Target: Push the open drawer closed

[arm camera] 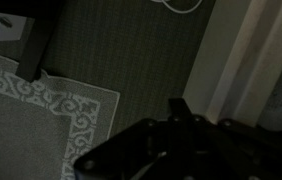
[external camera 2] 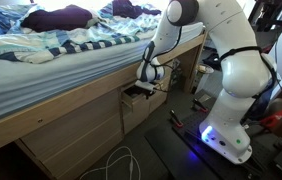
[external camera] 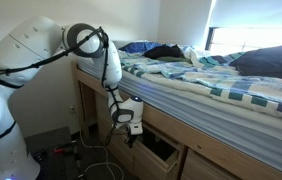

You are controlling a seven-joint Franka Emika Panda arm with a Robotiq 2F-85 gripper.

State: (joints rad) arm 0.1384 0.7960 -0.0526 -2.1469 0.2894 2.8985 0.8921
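Note:
The drawer [external camera: 160,156] is a light-tan wooden box pulled partly out of the bed base, with its dark inside showing. It also shows in an exterior view [external camera 2: 138,97], sticking out a little from the flat wooden panels. My gripper [external camera: 131,132] hangs fingers-down right at the drawer's outer end, close to its front in both exterior views [external camera 2: 147,84]. I cannot tell whether it touches the drawer. In the wrist view the gripper [arm camera: 181,108] is a dark shape with the fingers together and nothing between them. A pale wooden surface [arm camera: 243,60] runs beside it.
The bed [external camera: 211,75] with striped bedding and dark pillows overhangs the drawer. Matching wooden panels [external camera 2: 76,135] line the bed base. White cables [external camera 2: 121,165] lie on the dark floor. A patterned rug [arm camera: 31,110] lies below. The robot base [external camera 2: 231,130] stands close by.

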